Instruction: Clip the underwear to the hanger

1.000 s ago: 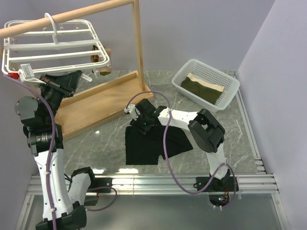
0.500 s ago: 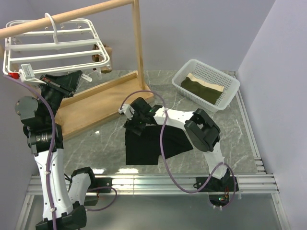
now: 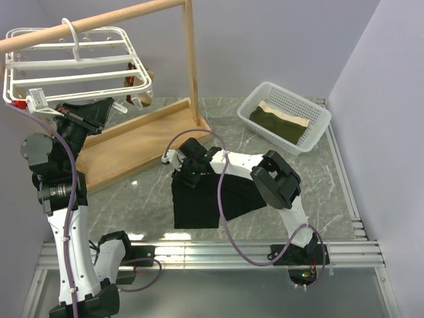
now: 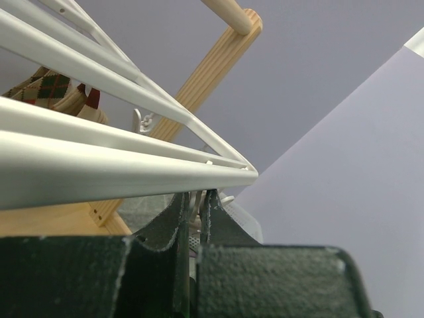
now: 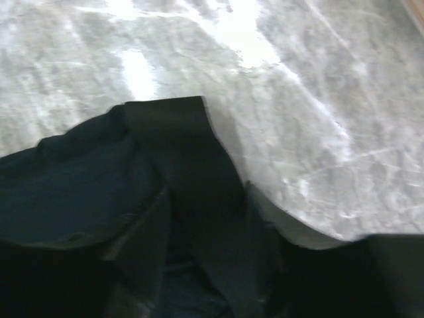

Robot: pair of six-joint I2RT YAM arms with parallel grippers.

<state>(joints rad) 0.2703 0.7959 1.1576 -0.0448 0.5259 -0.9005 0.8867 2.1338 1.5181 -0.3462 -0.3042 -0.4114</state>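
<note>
One soft, light underwear (image 3: 199, 202), judged best taken by its far edge.
Left gripper (image 4: 192, 207) is pressed shut beside the hanger (image 4: 99, 165); right gripper (image 3: 182, 169) is about half open, though whether it is closing cannot be judged.

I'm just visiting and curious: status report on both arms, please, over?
Left jaws shut beneath hanger corner. Right jaws at underwear, lying on table; grip unclear. Wooden stand near lift path.
</note>
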